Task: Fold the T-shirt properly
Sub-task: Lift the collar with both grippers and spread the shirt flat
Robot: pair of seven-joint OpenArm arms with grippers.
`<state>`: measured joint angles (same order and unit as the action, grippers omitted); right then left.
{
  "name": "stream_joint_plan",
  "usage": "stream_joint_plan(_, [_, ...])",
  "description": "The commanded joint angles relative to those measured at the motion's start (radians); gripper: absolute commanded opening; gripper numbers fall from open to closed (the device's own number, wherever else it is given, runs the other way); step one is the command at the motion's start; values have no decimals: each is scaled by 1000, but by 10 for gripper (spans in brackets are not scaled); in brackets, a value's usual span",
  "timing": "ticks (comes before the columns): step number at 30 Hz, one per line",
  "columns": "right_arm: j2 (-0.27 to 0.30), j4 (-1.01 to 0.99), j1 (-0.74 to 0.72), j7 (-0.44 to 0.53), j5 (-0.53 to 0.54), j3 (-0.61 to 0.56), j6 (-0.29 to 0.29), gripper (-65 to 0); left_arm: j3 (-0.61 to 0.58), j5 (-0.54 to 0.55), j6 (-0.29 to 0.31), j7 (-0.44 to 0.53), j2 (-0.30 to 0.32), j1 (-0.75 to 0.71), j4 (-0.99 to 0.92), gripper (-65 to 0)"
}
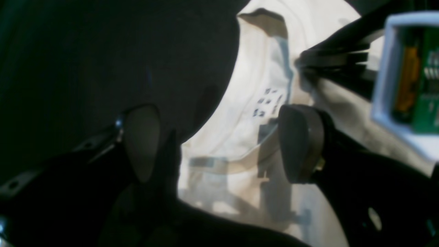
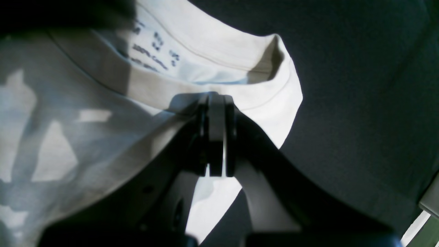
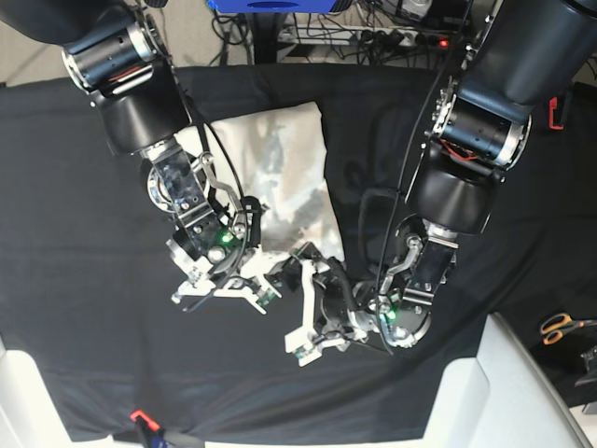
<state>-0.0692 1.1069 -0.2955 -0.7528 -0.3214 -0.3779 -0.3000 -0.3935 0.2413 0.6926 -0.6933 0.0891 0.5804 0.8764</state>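
One cream T-shirt [image 3: 284, 168], folded narrow, lies on a black tablecloth [image 3: 75, 233] between two robot arms. The right gripper [image 2: 216, 135] is pinched closed on the shirt's collar edge; the left gripper [image 1: 219, 144] hovers spread wide, empty, over the collar.

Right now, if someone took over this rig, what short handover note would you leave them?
Right gripper: shut, pinching the T-shirt just below the collar.
Left gripper: open, holding nothing, hovering over the collar end with the printed neck label between its fingers.
T-shirt: on the black tablecloth, already narrowed into a long strip running back toward the arms' bases, collar end farthest from them.
Done: the lengthwise folds appear made.
Left: probably grip the collar end with the left gripper too, fold the strip across, then release.
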Motion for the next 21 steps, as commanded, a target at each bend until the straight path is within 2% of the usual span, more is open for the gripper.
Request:
stream_joint_plan(1, [-5,26,-28,-3,-9,1,2,-650,5,17,6,7,7,25,22,-133])
stream_joint_plan(7, [-4,192,11,-86,-9,1,2,-650,20,22,6,7,31,-47,158,-133])
stream_joint_plan(11, [36,361,57,-162,-9,10,2,-650,29,23,6,-15,33,-113,321,-135])
stream_joint_plan(14, [59,473,123,-201,-11,13,2,-650,89,16,6,-52,33,-182,442,-145])
stream_joint_plan(16, [75,542,186,-215,-11,40,3,-650,117,16,6,-52,34,-250,544,-232])
stream_joint_plan(17, [75,562,215,-207,-11,67,3,-650,124,14,6,-52,36,-284,585,-298])
stream_joint_plan(21, [75,600,322,-165,-5,175,3,-650,144,14,6,-47,36,-417,697,-650])
